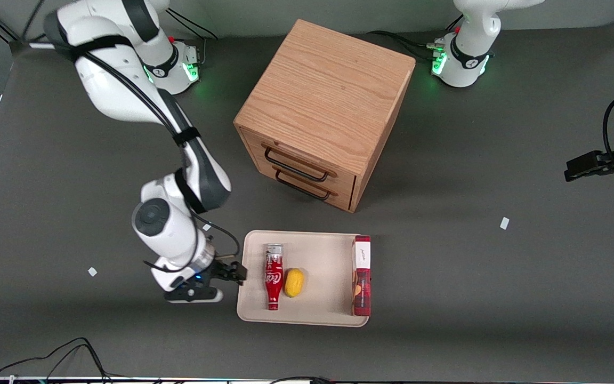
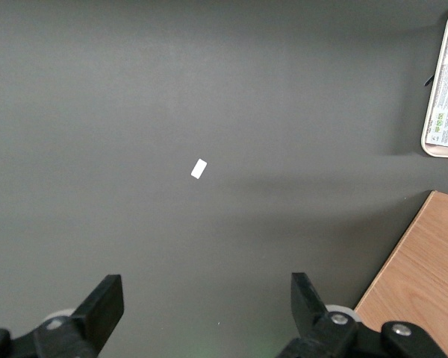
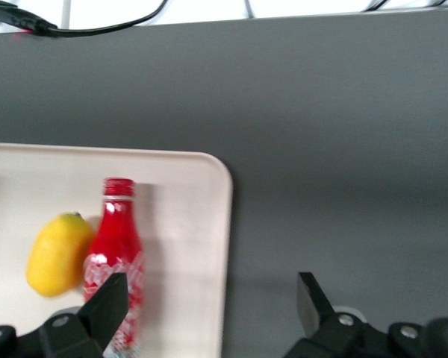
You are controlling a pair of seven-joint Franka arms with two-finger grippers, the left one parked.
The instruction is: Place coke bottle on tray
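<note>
The coke bottle (image 1: 273, 277) lies on its side in the cream tray (image 1: 323, 312), cap toward the front camera, touching a yellow lemon (image 1: 294, 282). It also shows in the right wrist view (image 3: 118, 246) on the tray (image 3: 187, 224). My right gripper (image 1: 227, 274) is open and empty, just outside the tray's rim at the working arm's end, beside the bottle and apart from it. In the right wrist view the gripper (image 3: 209, 302) spans the tray's edge, one finger over the bottle's side, the other over the table.
A flat dark-red box with a white end (image 1: 361, 274) lies along the tray's rim toward the parked arm's end. An oak drawer cabinet (image 1: 325, 109) stands farther from the front camera than the tray. Small white tape marks (image 1: 505, 223) dot the grey table.
</note>
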